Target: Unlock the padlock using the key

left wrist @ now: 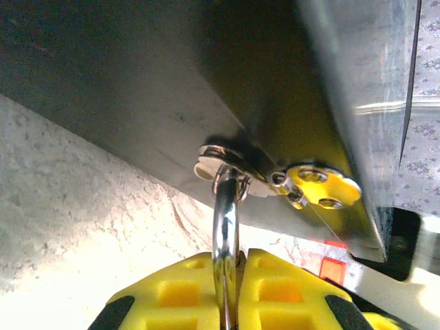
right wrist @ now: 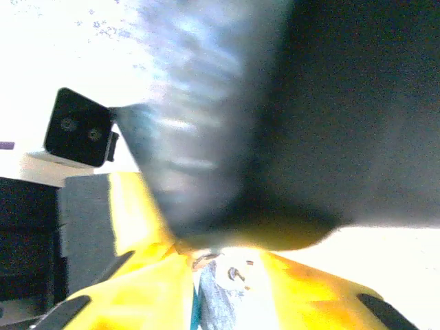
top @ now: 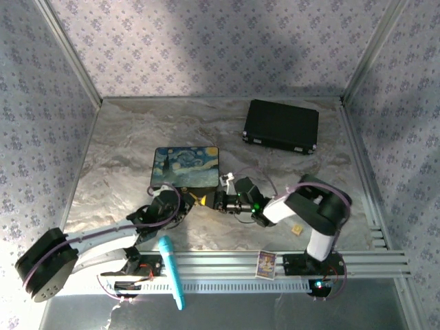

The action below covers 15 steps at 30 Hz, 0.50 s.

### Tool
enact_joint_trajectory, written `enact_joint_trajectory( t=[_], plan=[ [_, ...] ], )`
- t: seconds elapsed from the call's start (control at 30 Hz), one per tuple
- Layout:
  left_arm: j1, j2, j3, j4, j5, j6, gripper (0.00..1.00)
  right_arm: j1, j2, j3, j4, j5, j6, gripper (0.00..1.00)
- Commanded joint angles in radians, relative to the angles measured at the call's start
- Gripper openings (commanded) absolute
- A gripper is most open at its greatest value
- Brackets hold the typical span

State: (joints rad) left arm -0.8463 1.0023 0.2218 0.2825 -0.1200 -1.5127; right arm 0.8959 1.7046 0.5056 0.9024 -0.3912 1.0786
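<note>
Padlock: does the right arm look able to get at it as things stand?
Likely yes: the right gripper is close to the padlock, held by the left gripper at the box, nothing between.

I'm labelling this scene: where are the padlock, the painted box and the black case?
padlock (left wrist: 225,234), left wrist view, on its silvery shackle.
painted box (top: 185,167), top external view, middle of its lid.
black case (top: 282,125), top external view, middle of its top.

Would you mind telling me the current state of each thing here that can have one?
box: lid down.
padlock: shackle through the box's latch; locked or not, cannot tell.
black case: shut, lying flat.
left hand: shut on the padlock's shackle.
right hand: at the box's front edge; open or shut unclear.
</note>
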Motion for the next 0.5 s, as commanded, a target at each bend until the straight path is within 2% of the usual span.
enact_joint_trajectory(
  t=[0.0,0.1,0.17,0.2,0.27,0.3,0.33,0.4,0.47],
  plan=[
    [0.003,-0.031,0.045,-0.023,0.024,-0.004,0.00,0.017,-0.140,0.048,-0.457,0.144,-0.255,0.37],
    [0.010,-0.022,0.047,-0.022,0.045,-0.009,0.00,0.051,-0.224,0.098,-0.726,0.260,-0.435,0.37],
    [0.011,-0.018,0.043,-0.012,0.050,-0.014,0.00,0.073,-0.259,0.114,-0.794,0.294,-0.554,0.39],
    [0.010,-0.019,0.044,-0.011,0.053,-0.015,0.00,0.093,-0.270,0.128,-0.818,0.306,-0.626,0.44],
    [0.009,-0.022,0.045,-0.012,0.055,-0.011,0.00,0.135,-0.280,0.170,-0.898,0.399,-0.738,0.63],
    [0.009,-0.024,0.047,-0.016,0.056,-0.009,0.00,0.160,-0.277,0.197,-0.934,0.461,-0.792,0.86],
    [0.008,-0.027,0.050,-0.020,0.060,-0.010,0.00,0.177,-0.268,0.217,-0.968,0.510,-0.821,0.99],
    [0.009,-0.028,0.053,-0.023,0.072,-0.014,0.00,0.219,-0.241,0.261,-0.998,0.629,-0.912,0.96],
    [0.009,-0.027,0.058,-0.031,0.082,-0.014,0.00,0.241,-0.218,0.267,-0.948,0.629,-1.023,0.87]
  ],
)
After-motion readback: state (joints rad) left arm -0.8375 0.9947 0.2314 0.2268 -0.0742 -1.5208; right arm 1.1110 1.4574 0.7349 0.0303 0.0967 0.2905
